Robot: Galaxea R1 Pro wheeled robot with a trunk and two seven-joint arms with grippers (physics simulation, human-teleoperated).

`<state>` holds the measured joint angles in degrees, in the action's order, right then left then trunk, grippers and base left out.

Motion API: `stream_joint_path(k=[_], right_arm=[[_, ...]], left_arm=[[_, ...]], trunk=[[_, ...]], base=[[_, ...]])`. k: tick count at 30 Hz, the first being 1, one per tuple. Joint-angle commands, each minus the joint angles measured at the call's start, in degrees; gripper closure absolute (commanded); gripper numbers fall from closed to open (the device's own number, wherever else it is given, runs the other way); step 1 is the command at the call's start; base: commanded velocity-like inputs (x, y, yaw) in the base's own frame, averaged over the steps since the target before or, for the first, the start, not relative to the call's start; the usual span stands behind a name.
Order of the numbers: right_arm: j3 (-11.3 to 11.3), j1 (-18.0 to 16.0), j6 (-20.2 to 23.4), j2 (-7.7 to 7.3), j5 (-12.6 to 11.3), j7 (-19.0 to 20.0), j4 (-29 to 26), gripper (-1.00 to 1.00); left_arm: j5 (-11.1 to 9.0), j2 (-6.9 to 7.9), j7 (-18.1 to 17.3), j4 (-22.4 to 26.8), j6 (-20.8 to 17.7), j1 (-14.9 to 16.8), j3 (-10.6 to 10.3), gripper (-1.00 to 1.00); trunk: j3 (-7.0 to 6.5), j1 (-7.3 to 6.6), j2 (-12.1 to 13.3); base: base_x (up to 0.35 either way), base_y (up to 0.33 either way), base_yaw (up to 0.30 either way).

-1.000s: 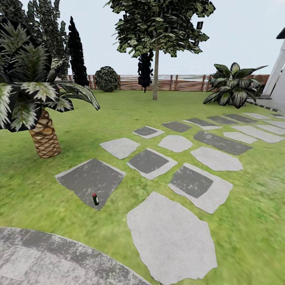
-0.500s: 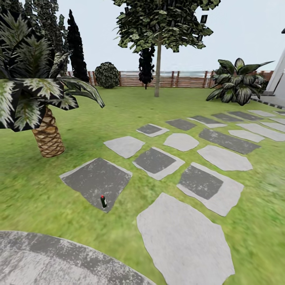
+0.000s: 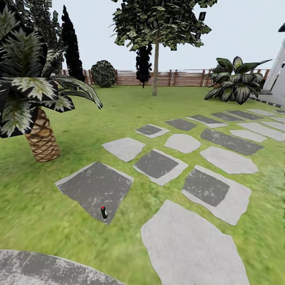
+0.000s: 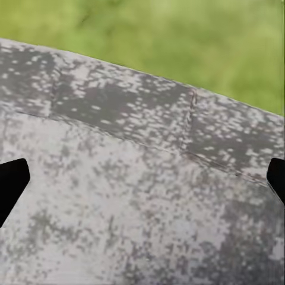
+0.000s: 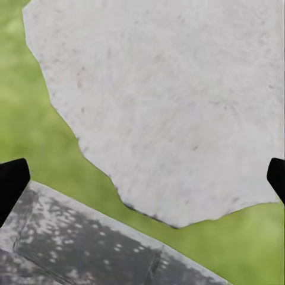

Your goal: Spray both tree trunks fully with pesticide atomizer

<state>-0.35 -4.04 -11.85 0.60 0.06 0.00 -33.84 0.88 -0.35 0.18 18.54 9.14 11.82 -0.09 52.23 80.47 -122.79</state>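
The left tool (image 4: 142,178) hangs spread wide over the speckled grey round paved patio (image 4: 119,196), grasping nothing. The right tool (image 5: 142,178) is likewise released, over a pale irregular stone slab (image 5: 172,101) bordered by grass. The small dark green-black spray bottle with a red top (image 3: 103,212) stands upright near the nearest corner of a dark grey stone slab (image 3: 93,186). A tall bare-trunked tree (image 3: 155,67) stands far off before the brown slat fence (image 3: 178,78).

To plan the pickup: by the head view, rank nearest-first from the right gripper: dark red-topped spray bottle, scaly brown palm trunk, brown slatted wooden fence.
1. Dark red-topped spray bottle: nearest, on a dark grey slab.
2. Scaly brown palm trunk: farther, at left.
3. Brown slatted wooden fence: farthest, at back.
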Motion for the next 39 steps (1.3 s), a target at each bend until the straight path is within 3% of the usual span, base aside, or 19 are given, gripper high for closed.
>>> stream_joint_path(k=[1, 23, 39], right_arm=[[0.00, 0.00, -0.04, -0.01, -0.02, 0.03, 0.00, -1.00], [-0.09, 0.00, -0.02, -0.23, -0.15, -0.09, -0.09, -1.00], [-0.09, 0.00, -0.02, -0.25, -0.15, -0.09, -0.08, -1.00]], left_arm=[[0.00, 0.00, 0.00, 0.00, 0.00, 0.02, 0.00, -1.00], [0.00, 0.00, 0.00, 0.00, 0.00, -0.02, 0.00, -1.00], [0.00, -0.09, -0.05, 0.00, 0.00, -0.04, -0.08, -1.00]], trunk=[[0.00, 0.00, 0.00], [0.00, 0.00, 0.00], [0.00, 0.00, 0.00]], base=[[0.309, 0.148, -0.238], [0.279, 0.225, -0.238], [0.025, 0.321, -0.264]])
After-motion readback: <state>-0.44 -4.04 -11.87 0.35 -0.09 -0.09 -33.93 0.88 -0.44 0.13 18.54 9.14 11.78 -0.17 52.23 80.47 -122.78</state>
